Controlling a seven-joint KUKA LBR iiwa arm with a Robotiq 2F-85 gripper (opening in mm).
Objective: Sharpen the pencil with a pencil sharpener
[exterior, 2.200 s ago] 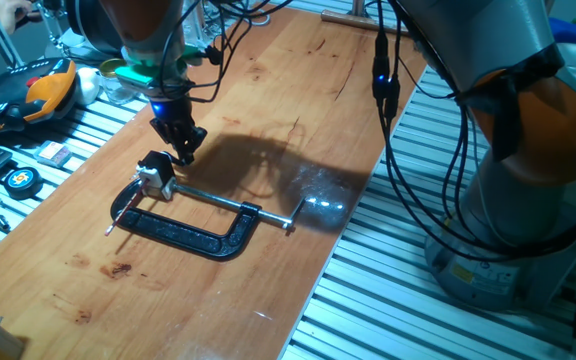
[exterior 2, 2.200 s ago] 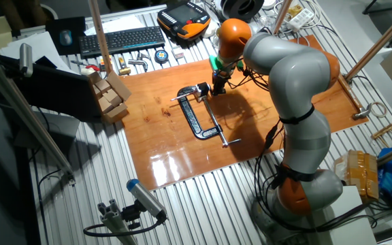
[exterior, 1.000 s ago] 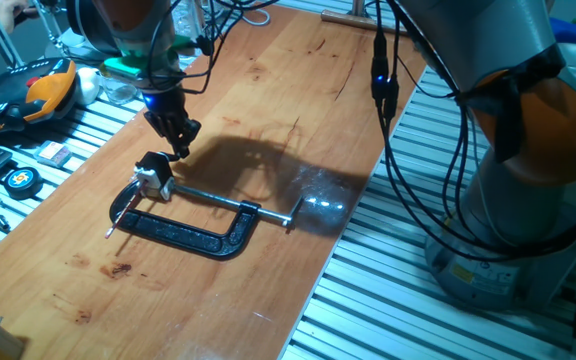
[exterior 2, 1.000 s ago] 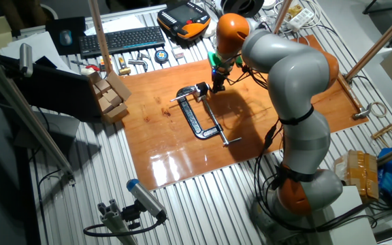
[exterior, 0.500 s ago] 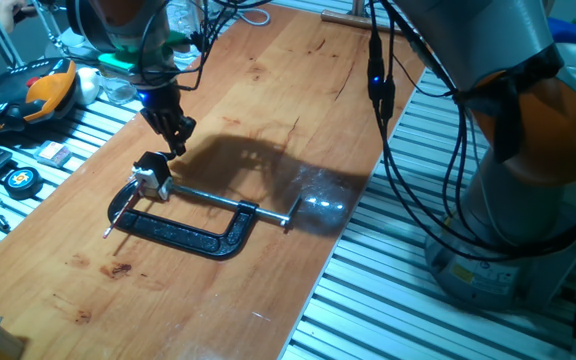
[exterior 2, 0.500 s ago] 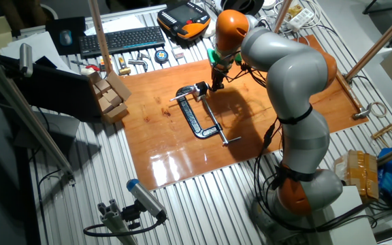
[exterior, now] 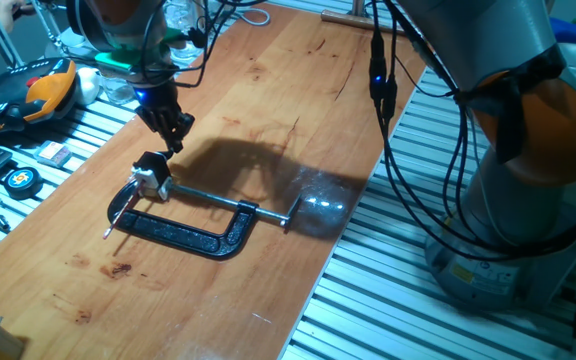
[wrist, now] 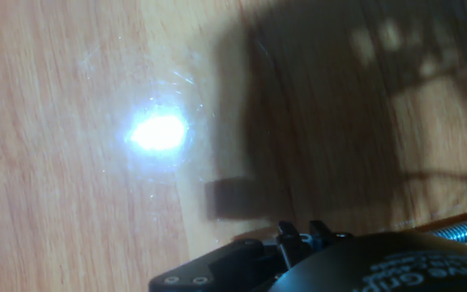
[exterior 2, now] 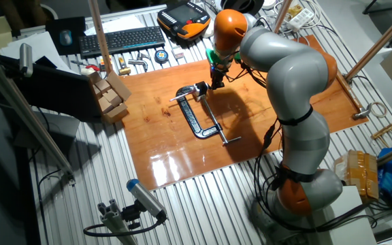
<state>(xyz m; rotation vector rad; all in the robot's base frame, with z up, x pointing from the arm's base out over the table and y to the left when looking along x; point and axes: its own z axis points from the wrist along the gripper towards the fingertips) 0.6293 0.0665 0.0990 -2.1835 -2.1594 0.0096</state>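
So the gripper (exterior: 173, 143) is hanging in the air just above and behind the sharpener (exterior: 151, 171), gripping its crank handle. Fingers look pinched together with the small handle between them, at least from the one fixed view; the other fixed view is too small to add much there.

The sharpener is a little block, black on top and white below, sitting at the closed end of the clamp (exterior: 183, 231), right where the clamp's silver screw rod (exterior: 223, 203) ends. Looks like it's pinned in the clamp, but I can't swear to that from these angles.

The pencil (exterior: 118, 216) is a thin dark stick running from the sharpener down to the left, crossing the end of the clamp, with its pale tip poking out past the frame onto the wooden board (exterior: 268, 120). Whether the other end is actually inside the sharpener, can't tell.

From the other fixed view the clamp (exterior 2: 199, 119) lies near the middle of the board (exterior 2: 284, 102), with the gripper (exterior 2: 216, 83) at its far end.

Hand view is mostly blurry wood with a bright glare spot and a bit of threaded rod (wrist: 464, 229) at the right edge.
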